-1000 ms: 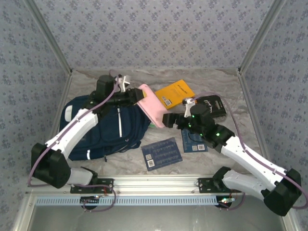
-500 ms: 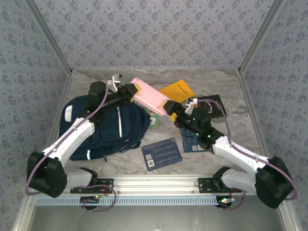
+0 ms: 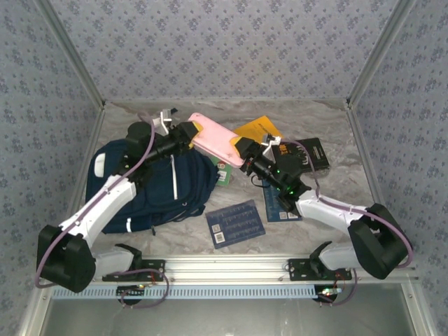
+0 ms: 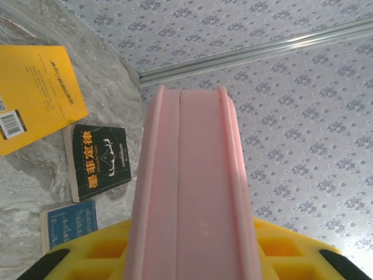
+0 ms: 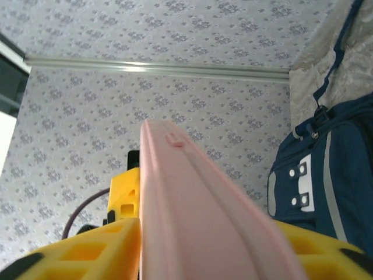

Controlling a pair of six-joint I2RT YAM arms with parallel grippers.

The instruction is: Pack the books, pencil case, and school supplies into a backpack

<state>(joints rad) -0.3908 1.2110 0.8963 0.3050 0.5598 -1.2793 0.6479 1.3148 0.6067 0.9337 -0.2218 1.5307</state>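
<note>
A pink oblong pencil case [image 3: 215, 140] hangs in the air above the table, between the two arms. My left gripper [image 3: 187, 133] is shut on its left end, and the case runs away from the yellow fingers [image 4: 291, 245] in the left wrist view. My right gripper [image 3: 243, 152] is closing on its right end, with yellow fingers [image 5: 87, 256] against both sides. The navy backpack [image 3: 150, 185] lies at the left. An orange book [image 3: 260, 131], a black book [image 3: 311, 154] and a blue book [image 3: 236, 222] lie flat. A second blue book [image 3: 276, 206] is partly under the right arm.
A small green pack [image 3: 222, 173] lies at the backpack's right edge, under the pencil case. Patterned walls close in the back and both sides. A metal rail [image 3: 224, 267] runs along the near edge.
The right gripper reached up and left to the pencil case's free end and is closing on it. The left gripper lifted the case slightly leftward and levelled it.
</note>
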